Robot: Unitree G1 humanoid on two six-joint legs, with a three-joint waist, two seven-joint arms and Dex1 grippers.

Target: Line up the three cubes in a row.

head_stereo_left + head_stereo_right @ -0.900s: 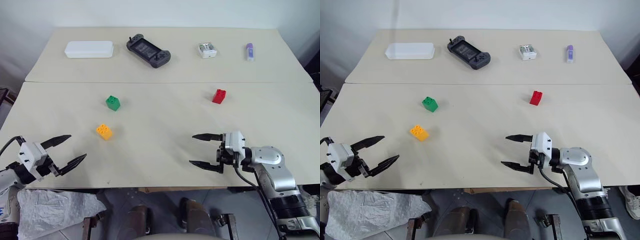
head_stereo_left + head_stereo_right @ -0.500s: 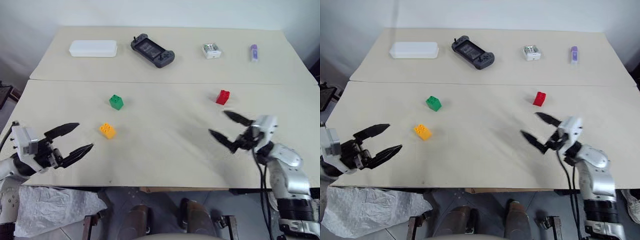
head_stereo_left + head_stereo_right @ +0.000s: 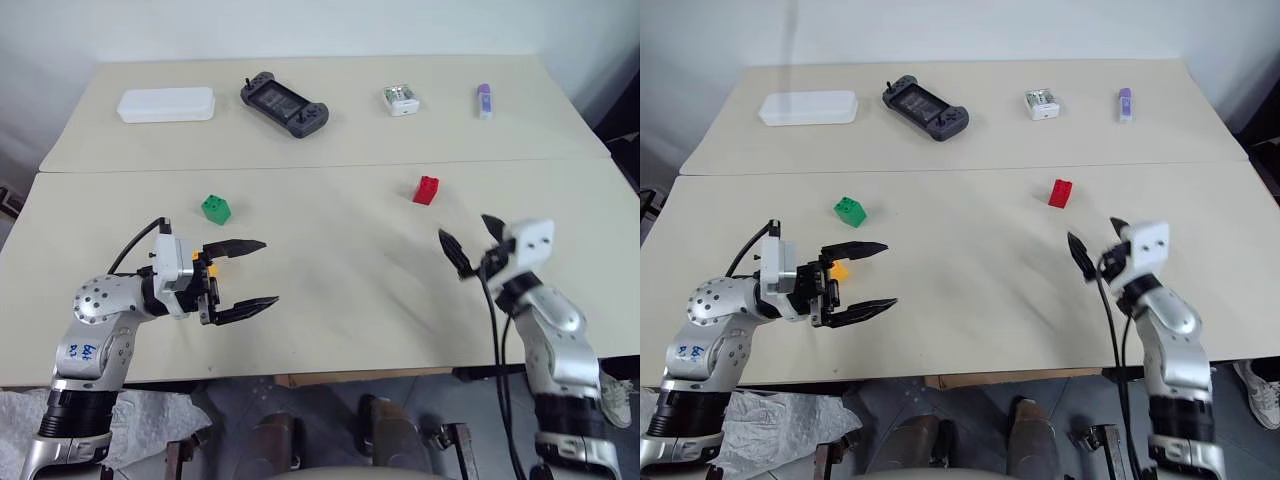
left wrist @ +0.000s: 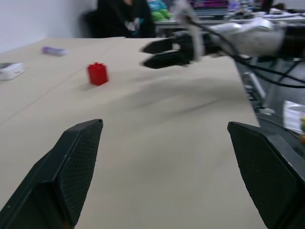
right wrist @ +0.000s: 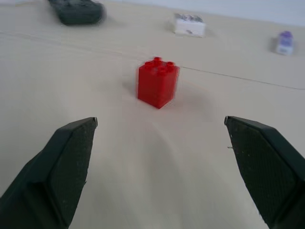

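Sitting well apart on the desk (image 3: 330, 320), the three cubes are far from any row. The red cube (image 3: 426, 189) stands at about three o'clock from the desk's middle, upright, studs up. The green cube (image 3: 215, 208) lies out toward ten o'clock. The yellow-orange cube (image 3: 839, 269) sits at about eight o'clock, mostly hidden behind the left end effector's (image 3: 243, 277) upper finger in the right eye view.

Both end effectors are spread wide and hold nothing. The right end effector (image 3: 1092, 245) points at the red cube from its five o'clock side; in its wrist view the cube sits centred between the two fingers, still some way ahead. The left end effector points toward three o'clock, across the desk, with the yellow-orange cube just behind its fingers.

Risks, as I judge them:
- The left arm hangs over the yellow-orange cube. Any sweep or drop could knock the small brick away before it is grasped, since the head camera barely sees it.
- The red cube is tall for its base and turned corner-on to the right fingers. A closing finger may strike one edge first, spinning or toppling it.
- A low approach could push the red cube toward twelve o'clock rather than trap it.
- Both arms reaching inward at once might collide near the middle.
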